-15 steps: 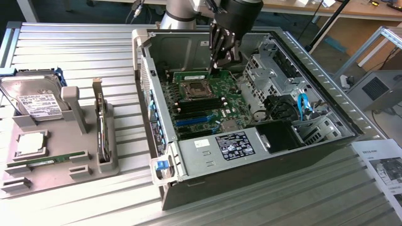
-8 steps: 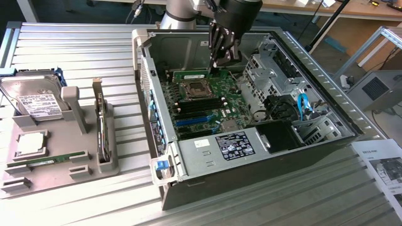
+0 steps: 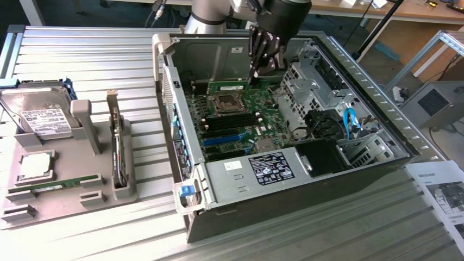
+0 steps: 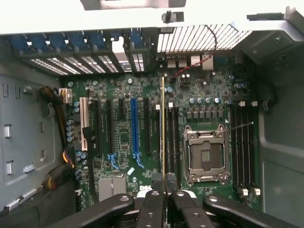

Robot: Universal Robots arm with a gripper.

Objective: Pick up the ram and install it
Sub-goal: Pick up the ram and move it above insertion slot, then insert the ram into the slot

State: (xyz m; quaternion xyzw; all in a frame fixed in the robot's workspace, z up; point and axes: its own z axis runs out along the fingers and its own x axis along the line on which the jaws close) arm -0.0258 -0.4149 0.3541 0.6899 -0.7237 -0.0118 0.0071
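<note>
- Closest to us, the pincer (image 4: pixel 164 189) is clamped nearly shut on the ram (image 4: pixel 163 133), held edge-on by one end.
- We find the ram inside the computer case (image 3: pixel 206 57), over the motherboard (image 4: pixel 123 142), just beside the black memory slots (image 4: pixel 173 137) by the processor socket (image 4: pixel 205 154).
- Risk, in our judgement: pressed down off-line from a slot, the stick could tilt in the grip or strike board components.

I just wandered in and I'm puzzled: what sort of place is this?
Probably a robotics lab or workshop: a robot's tool holds a ram inside an open PC, a hard drive sits in a tray, workbenches stand behind.
</note>
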